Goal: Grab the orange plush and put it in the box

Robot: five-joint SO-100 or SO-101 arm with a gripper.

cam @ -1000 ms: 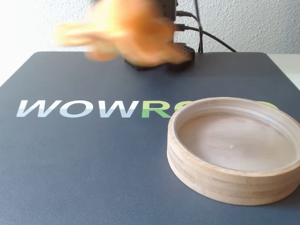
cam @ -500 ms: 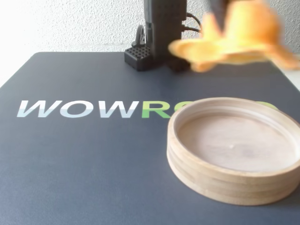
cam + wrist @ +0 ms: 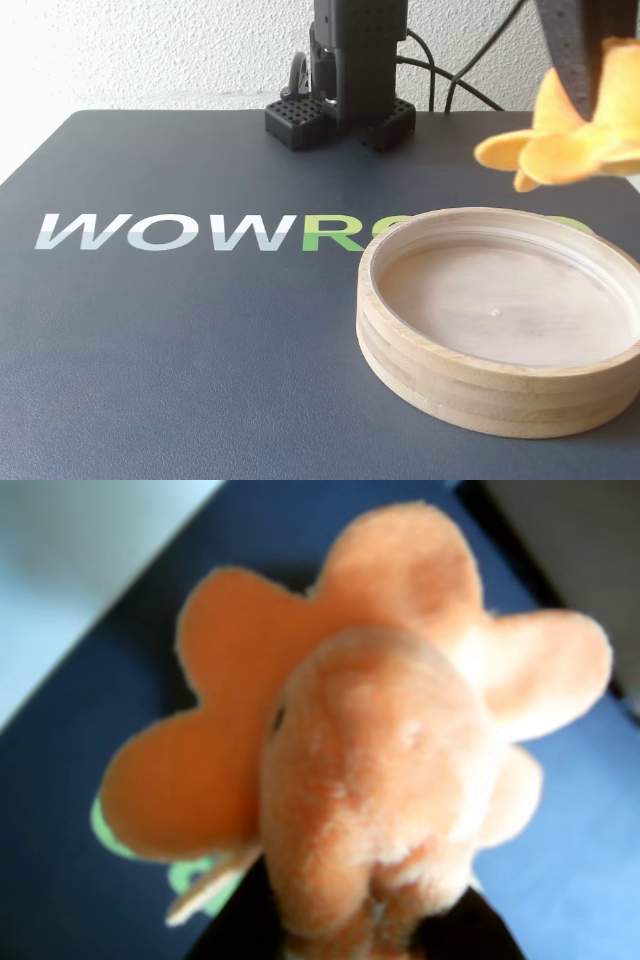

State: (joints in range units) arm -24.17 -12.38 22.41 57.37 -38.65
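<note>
The orange plush (image 3: pixel 380 780) fills the wrist view, head toward the camera, tentacles spread behind it. My gripper (image 3: pixel 350 940) is shut on the orange plush; only dark finger parts show at the bottom edge. In the fixed view the plush (image 3: pixel 575 135) hangs in the air at the upper right, held by a black finger (image 3: pixel 572 55), above the far right rim of the box (image 3: pixel 480 385). The box is a shallow round wooden tray standing on the mat at the right, with nothing in it.
A dark blue mat (image 3: pixel 150 330) with white and green lettering (image 3: pixel 170 232) covers the table. The arm's black base (image 3: pixel 345 105) stands at the mat's far edge with cables behind it. A white wall lies beyond.
</note>
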